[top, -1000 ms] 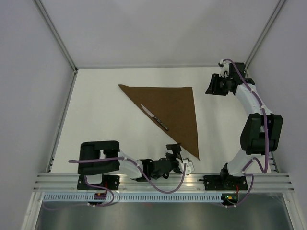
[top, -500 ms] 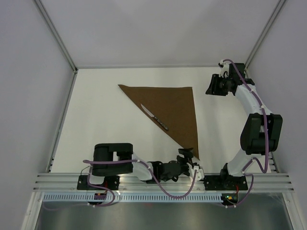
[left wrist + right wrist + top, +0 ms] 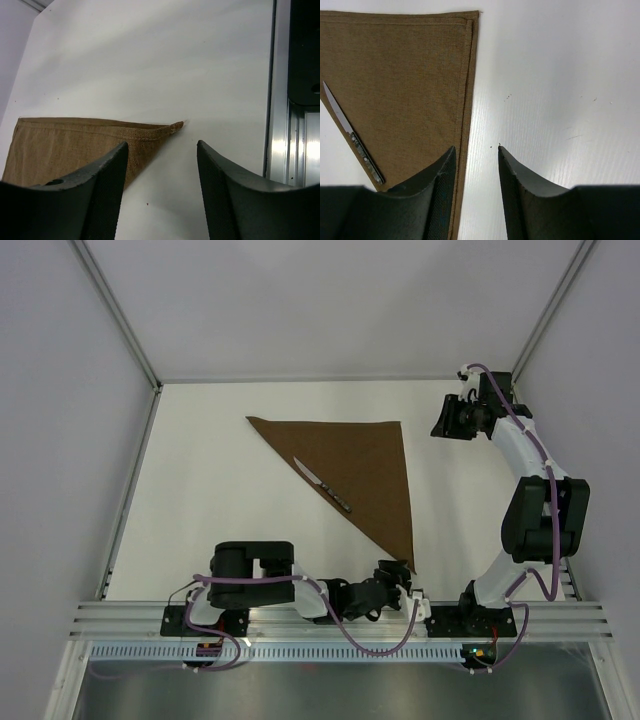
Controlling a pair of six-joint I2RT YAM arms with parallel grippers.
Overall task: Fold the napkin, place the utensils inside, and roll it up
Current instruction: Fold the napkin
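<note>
The triangle-folded napkin (image 3: pixel 360 460) lies mid-frame, knife (image 3: pixel 322 484) on its slanted edge; the left gripper (image 3: pixel 162 145), fingers apart, faces its lower corner, likely to pinch it, while the right gripper (image 3: pixel 476 149) hovers spread at upper right.

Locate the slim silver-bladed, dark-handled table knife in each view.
Top external: the knife lies near centre, on the slanted edge of the triangular dark brown cloth napkin.
Left wrist: not in view; only a napkin corner shows.
Right wrist: lower left, same edge.
Shared landmark: the napkin.
</note>
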